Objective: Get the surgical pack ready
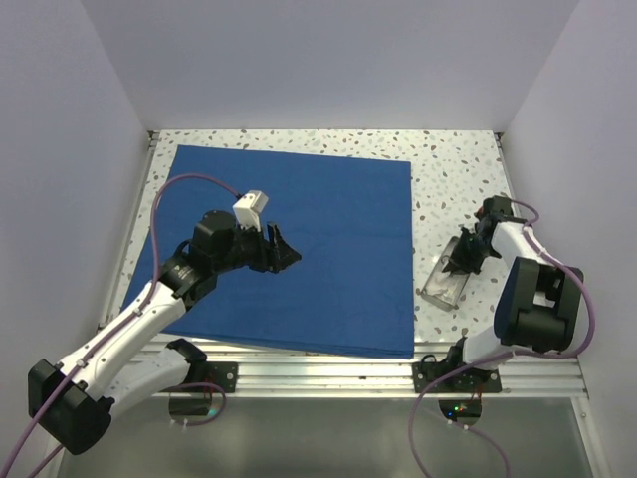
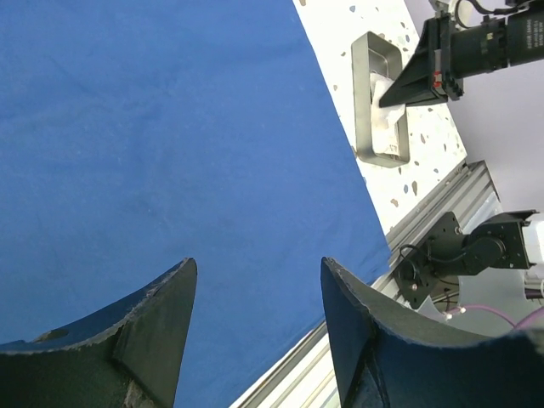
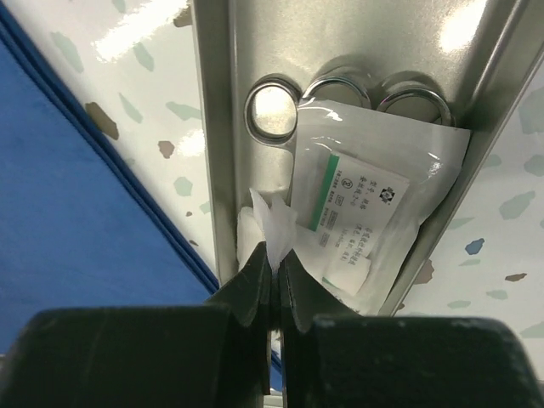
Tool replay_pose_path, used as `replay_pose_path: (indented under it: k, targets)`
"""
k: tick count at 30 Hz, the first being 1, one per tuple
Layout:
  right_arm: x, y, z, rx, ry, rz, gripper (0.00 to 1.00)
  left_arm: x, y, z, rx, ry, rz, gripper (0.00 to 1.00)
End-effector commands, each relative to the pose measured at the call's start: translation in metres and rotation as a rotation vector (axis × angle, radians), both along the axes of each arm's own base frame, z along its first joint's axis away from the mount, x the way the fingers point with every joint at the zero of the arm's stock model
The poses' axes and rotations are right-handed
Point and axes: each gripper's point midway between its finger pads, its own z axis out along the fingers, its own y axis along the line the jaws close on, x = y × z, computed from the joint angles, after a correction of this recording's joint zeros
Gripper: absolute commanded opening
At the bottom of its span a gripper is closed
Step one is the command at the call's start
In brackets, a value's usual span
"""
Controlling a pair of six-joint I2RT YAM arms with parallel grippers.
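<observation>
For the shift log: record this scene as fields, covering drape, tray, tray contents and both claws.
Drape: large royal-blue cloth drape, spread flat on speckled white table
Tray: small silver rectangular metal tray, on table right of drape
Tray contents: clear packet with green-striped label, partly covering steel ring handles
Left claw: open, above drape, holding nothing
Right claw: inside tray, shut on thin white sheet; gauze or packet edge, cannot tell

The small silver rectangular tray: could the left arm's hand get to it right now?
Probably not easily. The left hand hangs open over the royal-blue cloth drape; the silver tray lies beyond the drape's right edge, and the right hand sits in it, pinching white gauze.
</observation>
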Motion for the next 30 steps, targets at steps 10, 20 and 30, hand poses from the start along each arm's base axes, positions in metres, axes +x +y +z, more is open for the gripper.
replay_pose_path:
  k: [10, 20, 30]
  targets:
    - [-0.006, -0.017, -0.006, -0.072, 0.047, -0.004, 0.13, -0.004, -0.008, 0.007, -0.058, -0.010, -0.037, 0.62]
    - [-0.015, -0.023, 0.027, -0.143, 0.016, -0.040, 0.52, -0.005, -0.007, 0.004, -0.050, -0.006, -0.041, 0.62]
    - [0.014, -0.006, 0.039, -0.033, -0.091, -0.060, 0.32, 0.006, -0.003, 0.000, -0.021, -0.003, 0.009, 0.62]
